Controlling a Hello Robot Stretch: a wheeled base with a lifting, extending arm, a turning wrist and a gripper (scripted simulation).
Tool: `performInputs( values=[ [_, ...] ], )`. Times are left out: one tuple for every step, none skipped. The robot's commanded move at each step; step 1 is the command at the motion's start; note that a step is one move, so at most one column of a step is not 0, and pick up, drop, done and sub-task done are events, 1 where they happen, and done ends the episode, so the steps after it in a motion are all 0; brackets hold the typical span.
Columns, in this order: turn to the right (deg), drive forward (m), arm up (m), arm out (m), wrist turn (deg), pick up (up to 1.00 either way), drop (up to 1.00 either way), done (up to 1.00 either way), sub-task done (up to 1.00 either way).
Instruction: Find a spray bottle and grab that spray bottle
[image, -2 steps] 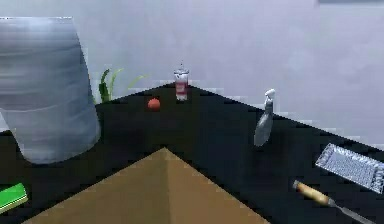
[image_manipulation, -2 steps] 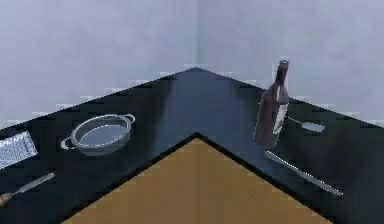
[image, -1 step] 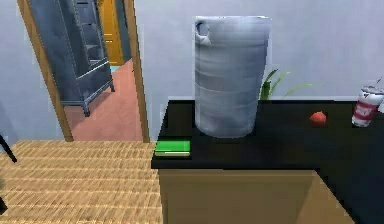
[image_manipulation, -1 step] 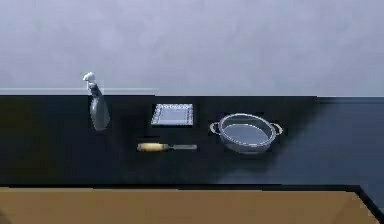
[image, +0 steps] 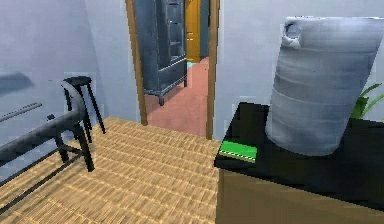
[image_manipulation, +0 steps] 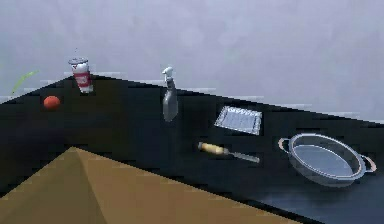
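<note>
The spray bottle (image_manipulation: 170, 95) stands upright on the black counter (image_manipulation: 120, 130), between a red ball (image_manipulation: 51, 102) and a pan (image_manipulation: 325, 158), near what may be a knife (image_manipulation: 227, 151). 1 grey jug (image: 320, 80) fills the forward view's right. The gripper's state cannot be told.

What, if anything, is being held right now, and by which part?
That cannot be told here. The spray bottle stands upright on the black countertop, its base resting on the surface.
</note>
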Motion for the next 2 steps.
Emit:
performInputs(
  values=[
    [0.0, 0.0, 0.5, 0.0, 0.0, 0.0, 0.0, 0.0, 0.0],
    [0.0, 0.0, 0.38, 0.0, 0.0, 0.0, 0.0, 0.0, 0.0]
  ],
)
